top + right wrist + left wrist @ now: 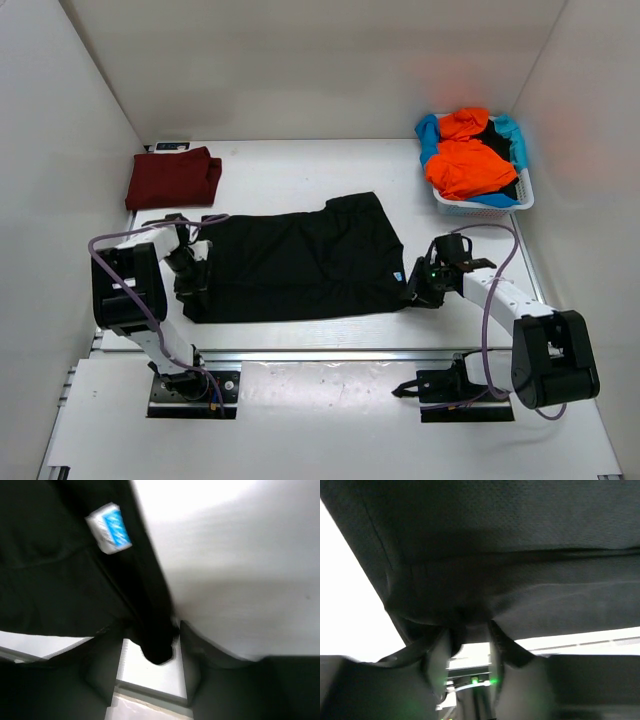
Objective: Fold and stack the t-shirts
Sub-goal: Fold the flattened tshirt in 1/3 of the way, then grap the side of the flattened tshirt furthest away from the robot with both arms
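White plastic lattice basket (pixel 480 207) at the far right corner, heaped over its rim. In it, left to right: a light blue t-shirt (pixel 428 135), a bright orange t-shirt (pixel 465 165) crumpled on top, a bit of black cloth (pixel 495 140) behind it, and more light blue at the right edge. On the smooth white table (pixel 300 170), far left: a dark red t-shirt (pixel 172 177), soft knit, folded into a rough rectangle. In the middle, the black t-shirt (pixel 300 260) is spread flat, wide, matte, with a fine pebbled weave in the left wrist view. The left gripper (pixel 469 630) is at its left edge, with bunched black cloth between its closing fingers (pixel 437 655) - not yet pinched. A small blue-and-white label (pixel 110 527) sits near the shirt's right hem. The right gripper (pixel 150 645) is at the near right corner, jaws half closed around a rolled fold of hem - a pale gap shows on one side, so I cannot tell whether it grips. Both arms are low over the table, well apart, with the shirt between them.
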Available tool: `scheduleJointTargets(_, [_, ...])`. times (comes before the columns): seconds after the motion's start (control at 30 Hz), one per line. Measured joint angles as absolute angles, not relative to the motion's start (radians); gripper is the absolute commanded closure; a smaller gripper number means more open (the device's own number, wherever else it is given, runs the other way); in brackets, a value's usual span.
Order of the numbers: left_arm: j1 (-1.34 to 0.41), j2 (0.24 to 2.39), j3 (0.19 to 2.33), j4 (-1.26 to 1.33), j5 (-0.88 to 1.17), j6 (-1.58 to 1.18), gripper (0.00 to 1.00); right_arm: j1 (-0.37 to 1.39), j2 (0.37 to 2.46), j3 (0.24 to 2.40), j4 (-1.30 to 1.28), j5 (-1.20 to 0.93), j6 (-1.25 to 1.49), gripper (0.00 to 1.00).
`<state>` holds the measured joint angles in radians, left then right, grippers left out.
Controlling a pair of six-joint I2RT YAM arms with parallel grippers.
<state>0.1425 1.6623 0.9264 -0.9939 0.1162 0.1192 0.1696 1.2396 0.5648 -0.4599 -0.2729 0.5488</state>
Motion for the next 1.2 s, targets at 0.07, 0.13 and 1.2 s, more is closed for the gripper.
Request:
scheduleJointTargets(0.07, [0.146, 1.679, 0.927, -0.994, 0.113, 0.120, 0.72, 0.154, 1.237, 0.557, -0.493, -0.270, 0.559, 0.97])
scheduleJointTargets(0.13, [0.147, 1.682, 0.927, -0.995, 0.108, 0.116, 0.86, 0.126, 1.237, 0.551, -0.519, -0.272, 0.568, 1.00])
scheduleJointTargets(1.2, [0.038, 1.627, 1.308, -0.979, -0.015, 0.167, 0.01, 0.242, 1.882, 1.762, -0.940, -0.102, 0.337, 0.01])
